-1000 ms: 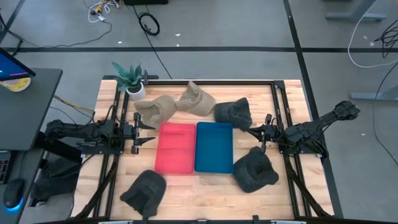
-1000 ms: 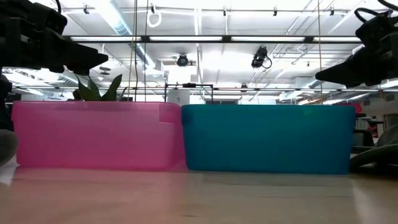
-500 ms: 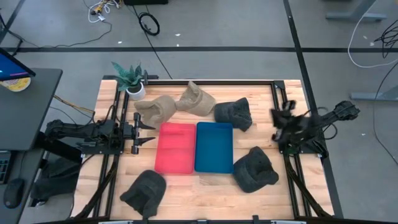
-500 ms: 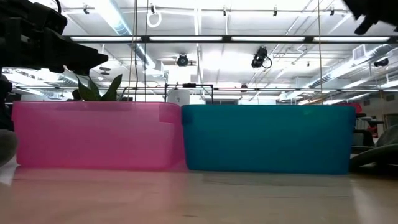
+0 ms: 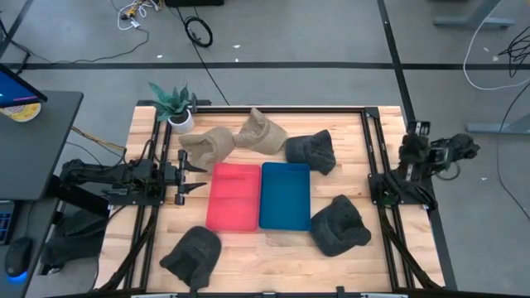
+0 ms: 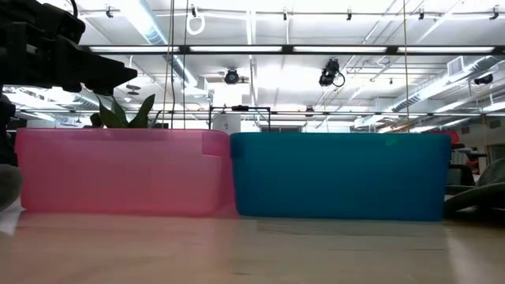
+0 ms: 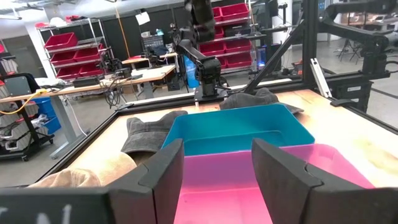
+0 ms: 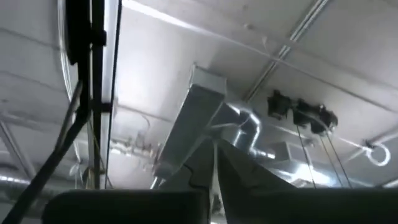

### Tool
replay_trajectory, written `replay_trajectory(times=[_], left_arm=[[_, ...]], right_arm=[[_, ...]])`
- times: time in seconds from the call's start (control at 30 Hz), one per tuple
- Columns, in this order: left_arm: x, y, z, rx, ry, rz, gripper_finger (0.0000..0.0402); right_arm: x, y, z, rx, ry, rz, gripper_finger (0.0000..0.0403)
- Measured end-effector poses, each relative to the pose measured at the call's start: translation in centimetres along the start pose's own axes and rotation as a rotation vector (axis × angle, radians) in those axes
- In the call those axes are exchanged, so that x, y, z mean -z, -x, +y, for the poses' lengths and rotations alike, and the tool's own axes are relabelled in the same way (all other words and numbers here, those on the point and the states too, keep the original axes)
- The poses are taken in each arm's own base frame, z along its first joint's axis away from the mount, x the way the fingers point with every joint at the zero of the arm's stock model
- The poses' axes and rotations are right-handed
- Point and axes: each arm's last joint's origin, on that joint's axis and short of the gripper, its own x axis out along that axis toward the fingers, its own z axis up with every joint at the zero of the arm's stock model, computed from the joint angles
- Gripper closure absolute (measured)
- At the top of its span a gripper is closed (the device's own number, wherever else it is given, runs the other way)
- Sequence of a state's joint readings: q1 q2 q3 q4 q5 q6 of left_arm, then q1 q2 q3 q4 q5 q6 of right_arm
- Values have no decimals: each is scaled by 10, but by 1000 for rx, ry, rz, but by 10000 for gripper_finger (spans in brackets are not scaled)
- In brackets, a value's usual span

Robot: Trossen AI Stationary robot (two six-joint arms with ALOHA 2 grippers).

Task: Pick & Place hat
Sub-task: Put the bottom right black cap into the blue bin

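From above, the left gripper (image 5: 195,172) hangs open and empty just left of the pink bin (image 5: 233,196), while the right gripper (image 5: 413,136) is folded back at the table's right edge, its wrist camera seeing only ceiling, fingers (image 8: 249,186) pressed together on nothing. Five hats ring the bins, the nearest dark hat (image 5: 339,224) just right of the blue bin (image 5: 285,195); the low view shows mainly the two bin walls.

Robotics lab or workshop: shelving with red bins (image 7: 57,42), workbenches (image 7: 127,76), exposed ceiling ducts (image 8: 208,118), strip lights (image 6: 146,17).
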State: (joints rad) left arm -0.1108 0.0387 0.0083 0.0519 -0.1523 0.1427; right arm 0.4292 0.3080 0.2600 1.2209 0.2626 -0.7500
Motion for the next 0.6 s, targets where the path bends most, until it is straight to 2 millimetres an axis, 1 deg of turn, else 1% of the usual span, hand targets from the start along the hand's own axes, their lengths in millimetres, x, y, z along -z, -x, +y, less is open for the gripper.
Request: replay_trajectory(times=[0.07, 0.17, 0.27, 0.4, 0.5, 0.6], left_arm=[[0, 0, 0, 0, 0, 0, 209], [0, 0, 0, 0, 0, 0, 209], [0, 0, 0, 0, 0, 0, 209], [0, 0, 0, 0, 0, -1, 209], [0, 0, 0, 0, 0, -1, 209], [0, 0, 0, -1, 0, -1, 209]], right_arm=[[-8, -19, -4, 49, -21, 113, 378], [-18, -49, -11, 122, -48, 340, 378], [-26, -70, -16, 207, -22, 544, 378], [-40, -93, -25, 340, -36, 636, 378], [-46, -105, -28, 402, -6, 676, 378], [-51, -115, -32, 499, 1, 713, 378]])
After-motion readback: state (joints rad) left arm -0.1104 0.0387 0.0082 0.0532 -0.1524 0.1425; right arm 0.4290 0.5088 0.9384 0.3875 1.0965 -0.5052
